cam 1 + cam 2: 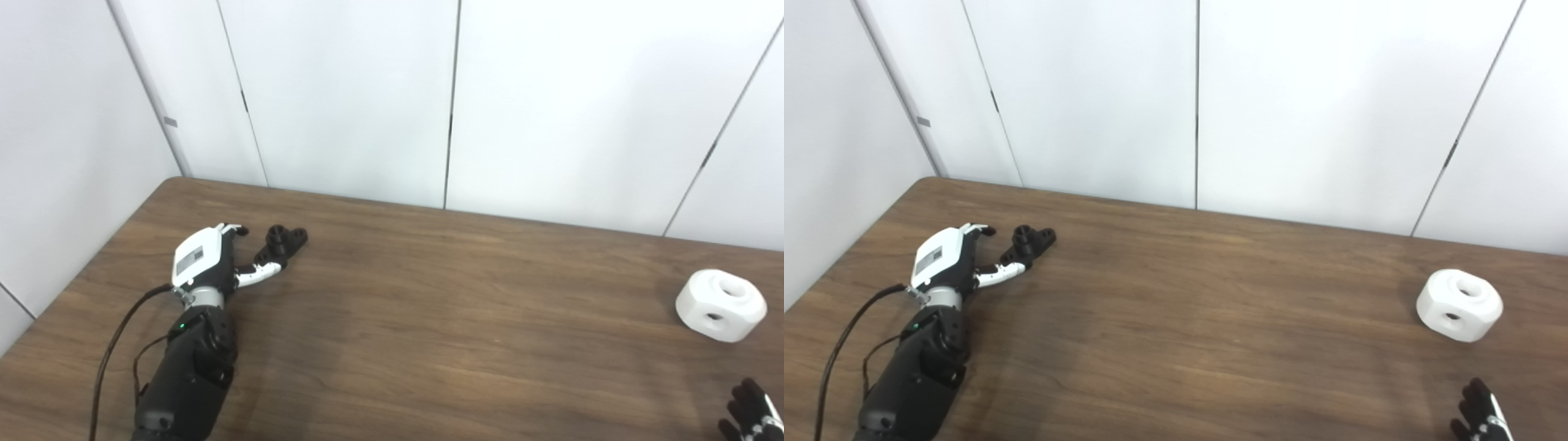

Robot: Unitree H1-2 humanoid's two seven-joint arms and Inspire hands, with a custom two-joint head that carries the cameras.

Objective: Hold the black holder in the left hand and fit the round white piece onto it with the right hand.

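Small black holder (283, 243) with a round post lies on wood-grain table (429, 318) – left hand (211, 260), fingers apart, thumb touching it; chunky white piece (721, 304) with holes sits far right; right hand (752, 413) – grip unclear.

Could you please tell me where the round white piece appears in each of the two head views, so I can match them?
Left eye view: the round white piece lies on the table at the far right edge.
Right eye view: same piece, right side, further from the picture's edge.
Shared landmark: the black holder on the table's left, beside the left hand.

Left hand (944, 260) beside black holder (1029, 242) — apart
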